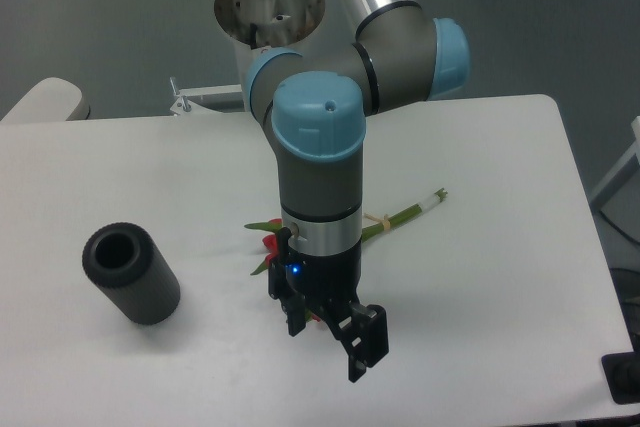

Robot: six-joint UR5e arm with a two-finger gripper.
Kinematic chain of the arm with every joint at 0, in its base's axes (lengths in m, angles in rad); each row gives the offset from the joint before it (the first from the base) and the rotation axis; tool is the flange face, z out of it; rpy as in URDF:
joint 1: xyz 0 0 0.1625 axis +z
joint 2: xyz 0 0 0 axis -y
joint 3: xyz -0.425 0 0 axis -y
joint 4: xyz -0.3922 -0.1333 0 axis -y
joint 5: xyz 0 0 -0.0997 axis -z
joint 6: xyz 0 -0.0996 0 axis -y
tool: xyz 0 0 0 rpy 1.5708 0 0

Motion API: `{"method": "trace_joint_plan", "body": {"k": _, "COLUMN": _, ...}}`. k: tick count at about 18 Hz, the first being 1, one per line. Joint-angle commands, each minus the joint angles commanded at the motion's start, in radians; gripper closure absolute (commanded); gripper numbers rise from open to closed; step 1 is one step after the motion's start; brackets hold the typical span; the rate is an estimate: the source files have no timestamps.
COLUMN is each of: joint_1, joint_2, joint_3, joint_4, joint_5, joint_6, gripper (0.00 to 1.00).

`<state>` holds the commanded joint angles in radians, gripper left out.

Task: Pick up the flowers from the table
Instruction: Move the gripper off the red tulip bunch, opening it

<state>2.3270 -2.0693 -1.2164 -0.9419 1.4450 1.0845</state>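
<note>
flowers [400, 216]: lying flat on table [520, 277], buds partly hidden behind arm
handling: likely light, soft, crushable
hold: stems near pale band
gripper [330, 335]: spread wide, empty

The desk [480, 297] looks smooth, matt white. The cylinder [130, 275] is dark, matt, finely ribbed, rubbery. The hand [335, 332] looks black hard plastic; the arm [320, 147] glossy grey and blue.

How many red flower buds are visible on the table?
2 red buds show, just left of the arm's wrist, among green leaves. The arm hides the middle of the flowers, so more buds may lie behind it. The stems stick out to the right on the table.
</note>
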Motion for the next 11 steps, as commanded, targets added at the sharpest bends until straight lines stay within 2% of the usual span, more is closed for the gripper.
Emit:
{"method": "trace_joint_plan", "body": {"k": 5, "joint_1": 0.002, "joint_2": 0.006, "joint_3": -0.014, "joint_4": -0.014, "joint_5": 0.002, "joint_6": 0.006, "gripper": 0.00}}
{"method": "trace_joint_plan", "body": {"k": 9, "joint_1": 0.028, "joint_2": 0.017, "joint_3": -0.015, "joint_4": -0.072, "joint_5": 0.002, "joint_6": 0.014, "gripper": 0.00}}
{"method": "trace_joint_plan", "body": {"k": 11, "joint_1": 0.046, "joint_2": 0.028, "joint_3": -0.015, "joint_4": -0.119, "joint_5": 0.005, "joint_6": 0.017, "gripper": 0.00}}
